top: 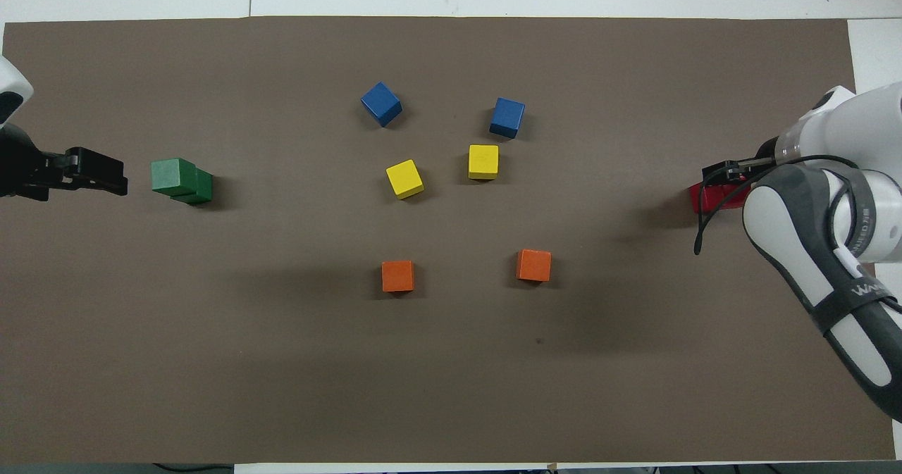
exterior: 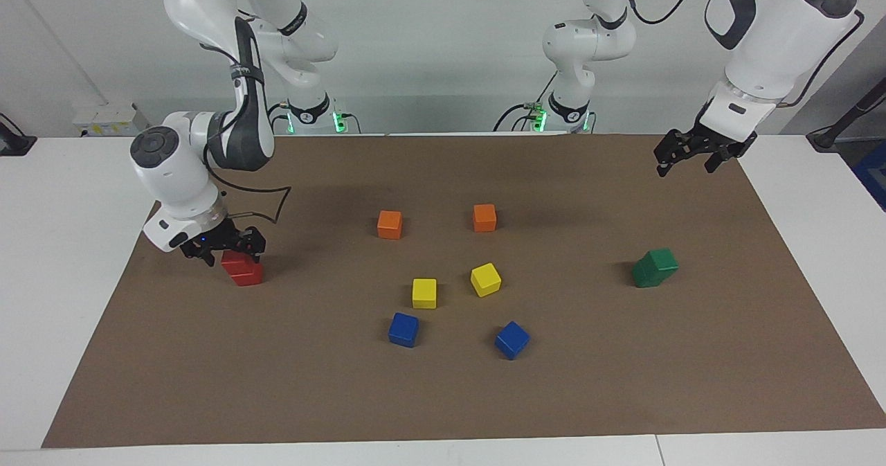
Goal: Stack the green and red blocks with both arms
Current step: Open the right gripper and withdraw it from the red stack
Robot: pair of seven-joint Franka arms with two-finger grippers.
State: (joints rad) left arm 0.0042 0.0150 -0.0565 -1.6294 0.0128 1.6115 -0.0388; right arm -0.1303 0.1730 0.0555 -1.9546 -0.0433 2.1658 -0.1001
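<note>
Two blue cubes (exterior: 403, 329) (exterior: 511, 339) lie lowest in the facing view, so we start there; both sit on the brown mat (exterior: 443, 397) that covers the white surface (exterior: 55, 300).

Moving from the left of that frame, we see the right pincer (exterior: 223, 248) low at the middle left, down on a stack of red blocks (exterior: 241, 268). One red block sits on the other, slightly offset. The pincer's fingers reach down around the upper red block, but they are released, not clenched on it. In the overhead view the right arm hides part of this stack, leaving much of the red in view at the middle right.

Toward the centre of the facing view we find two orange cubes (exterior: 390, 224) (exterior: 484, 217), higher in the frame than the two yellow cubes (exterior: 424, 293) (exterior: 485, 279), which in turn lie just above the blue pair.

At the middle right stands the stack of green blocks (exterior: 655, 267), one green block on the other, the top one twisted and shifted off the lower one.

At the upper right the left pincer (exterior: 695, 161) hangs in the air over the mat's corner, released, its fingers spread and holding nothing, well apart from the green stack.
</note>
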